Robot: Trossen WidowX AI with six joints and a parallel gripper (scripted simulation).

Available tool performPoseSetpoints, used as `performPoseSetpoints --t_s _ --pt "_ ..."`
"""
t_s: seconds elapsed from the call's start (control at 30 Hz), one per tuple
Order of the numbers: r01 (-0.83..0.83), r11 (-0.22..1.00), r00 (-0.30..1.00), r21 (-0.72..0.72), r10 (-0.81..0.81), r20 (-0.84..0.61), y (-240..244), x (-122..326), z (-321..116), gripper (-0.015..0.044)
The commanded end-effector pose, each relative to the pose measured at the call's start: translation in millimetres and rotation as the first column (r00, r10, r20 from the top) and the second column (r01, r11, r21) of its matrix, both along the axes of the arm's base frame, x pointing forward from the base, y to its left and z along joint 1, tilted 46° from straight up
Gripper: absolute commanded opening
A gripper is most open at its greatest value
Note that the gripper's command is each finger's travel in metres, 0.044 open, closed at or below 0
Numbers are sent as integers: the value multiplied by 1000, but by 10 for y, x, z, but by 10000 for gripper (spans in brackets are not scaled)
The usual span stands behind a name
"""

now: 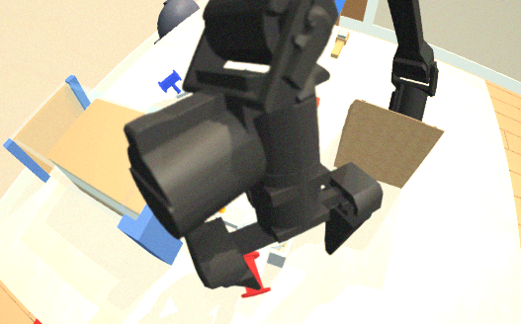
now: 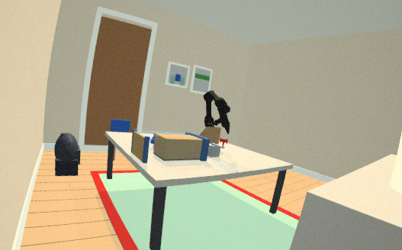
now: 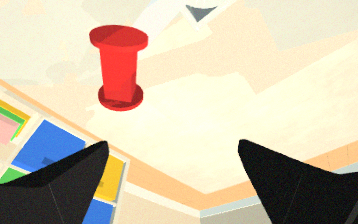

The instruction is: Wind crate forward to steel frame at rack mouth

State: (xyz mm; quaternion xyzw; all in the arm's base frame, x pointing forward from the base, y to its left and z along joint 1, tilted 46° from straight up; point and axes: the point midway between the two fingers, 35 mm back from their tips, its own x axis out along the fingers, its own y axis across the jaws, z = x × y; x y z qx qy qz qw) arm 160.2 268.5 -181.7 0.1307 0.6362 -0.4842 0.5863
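The red spool-shaped handle point(image 1: 256, 272) point(image 2: 223, 142) point(image 3: 119, 70) stands roughly upright, free of the fingers. Its lower end shows, but the winch hole cannot be made out. My gripper point(image 1: 295, 269) point(image 3: 175, 146) is open and empty; in the wrist view the handle shows beyond the left fingertip, outside the gap. In the top view the left finger overlaps the handle. A grey block point(image 1: 276, 259) point(image 2: 213, 150) shows close by; I cannot tell if it is part of the winch. The arm hides much of the middle, and the crate, the cubby and the steel frame cannot be told clearly.
A large tan box point(image 1: 101, 148) point(image 2: 177, 149) stands beside blue posts. A brown slanted board point(image 1: 388, 143) point(image 2: 211, 134) stands near the arm's base. A blue tool point(image 1: 170, 82) and a yellow tool point(image 1: 339, 44) lie towards the back in the top view.
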Motion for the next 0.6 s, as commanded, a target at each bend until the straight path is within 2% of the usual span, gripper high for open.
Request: performPoseSetpoints --t_s 0.0,0.1,0.23,0.47,0.57 --pt "5 1000 1000 -3 -5 -4 75 -67 262 440" --pt "5 1000 1000 -4 -5 -5 120 -147 544 440" --pt "-8 1000 1000 3 8 8 137 -77 462 440" --pt "-151 939 973 -310 197 122 -436 662 969 440" --pt "-167 924 967 -343 221 125 -495 738 1037 440"
